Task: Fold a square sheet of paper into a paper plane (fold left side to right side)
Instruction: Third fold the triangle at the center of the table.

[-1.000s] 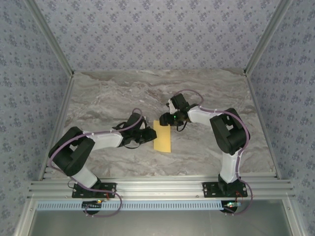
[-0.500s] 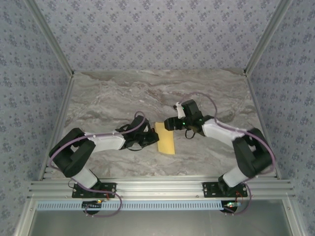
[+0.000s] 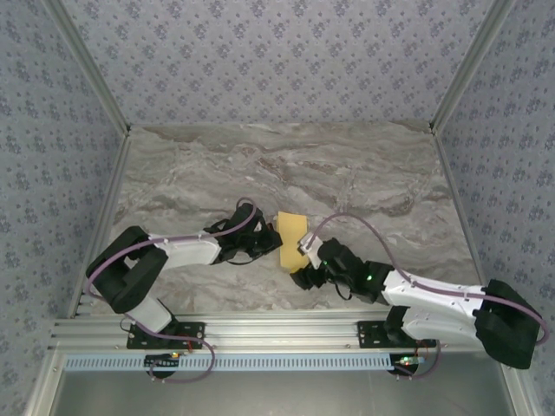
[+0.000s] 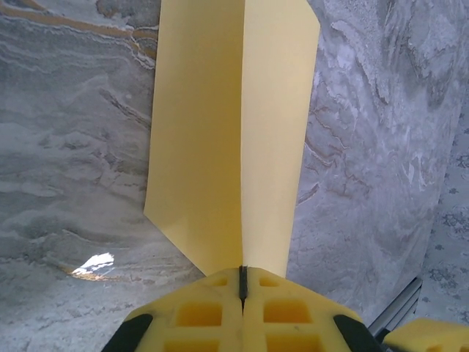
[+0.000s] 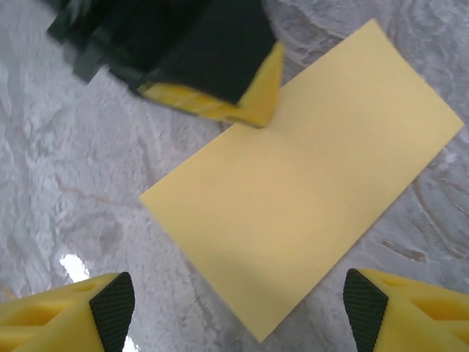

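The square sheet of paper (image 3: pixel 293 243) is yellow-orange and folded into a narrow rectangle on the marble table. My left gripper (image 3: pixel 274 245) is shut on its left long edge. In the left wrist view the sheet (image 4: pixel 220 132) runs away from the shut left gripper (image 4: pixel 242 273), a straight line down its middle. My right gripper (image 3: pixel 302 276) hovers open over the sheet's near end. In the right wrist view the sheet (image 5: pixel 308 191) lies between and beyond the wide right gripper (image 5: pixel 238 312), with the left gripper (image 5: pixel 253 110) touching its edge. A paper plane is out of view.
The grey marble tabletop (image 3: pixel 373 173) has free room behind and to the right of the sheet. An aluminium rail (image 3: pixel 286 329) runs along the near edge. Patterned walls (image 3: pixel 277 61) close in the back and both sides.
My right arm swung from the sheet's far end round to its near end, jaws widening. The left gripper closed on the sheet's left edge. The sheet shifted slightly to the right.
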Robot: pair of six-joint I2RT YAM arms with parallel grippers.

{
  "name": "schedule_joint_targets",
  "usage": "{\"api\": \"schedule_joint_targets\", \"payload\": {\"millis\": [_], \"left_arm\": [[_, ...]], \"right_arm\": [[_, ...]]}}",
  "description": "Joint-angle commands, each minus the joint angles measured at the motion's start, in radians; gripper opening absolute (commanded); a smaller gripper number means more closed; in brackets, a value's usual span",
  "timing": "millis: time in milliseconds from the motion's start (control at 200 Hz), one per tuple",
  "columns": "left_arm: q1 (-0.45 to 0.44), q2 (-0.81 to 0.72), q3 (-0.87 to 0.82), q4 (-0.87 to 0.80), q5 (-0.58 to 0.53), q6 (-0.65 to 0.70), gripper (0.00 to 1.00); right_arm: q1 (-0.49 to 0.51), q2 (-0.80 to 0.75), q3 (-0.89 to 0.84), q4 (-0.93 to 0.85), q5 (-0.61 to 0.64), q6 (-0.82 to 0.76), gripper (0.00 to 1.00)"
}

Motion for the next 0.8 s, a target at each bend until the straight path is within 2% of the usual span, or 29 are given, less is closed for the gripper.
{"api": "schedule_joint_targets", "payload": {"millis": [0, 250, 535, 670, 794], "left_arm": [[-0.002, -0.035, -0.005, 0.011, 0.006, -0.021, 0.0], [-0.003, -0.034, 0.002, -0.002, 0.006, -0.02, 0.0], [-0.002, -0.034, 0.004, -0.009, 0.01, -0.017, 0.0], [-0.003, -0.033, 0.004, -0.01, 0.013, -0.014, 0.0], [-0.002, -0.034, 0.009, -0.019, 0.014, -0.008, 0.0]], "right_arm": [[0.075, 0.023, -0.012, 0.057, 0.178, -0.052, 0.81], [0.162, 0.196, 0.03, 0.137, 0.254, -0.104, 0.8], [0.166, 0.369, 0.118, 0.206, 0.271, -0.156, 0.75], [0.149, 0.398, 0.144, 0.208, 0.244, -0.172, 0.63], [0.135, 0.398, 0.148, 0.204, 0.211, -0.177, 0.46]]}}
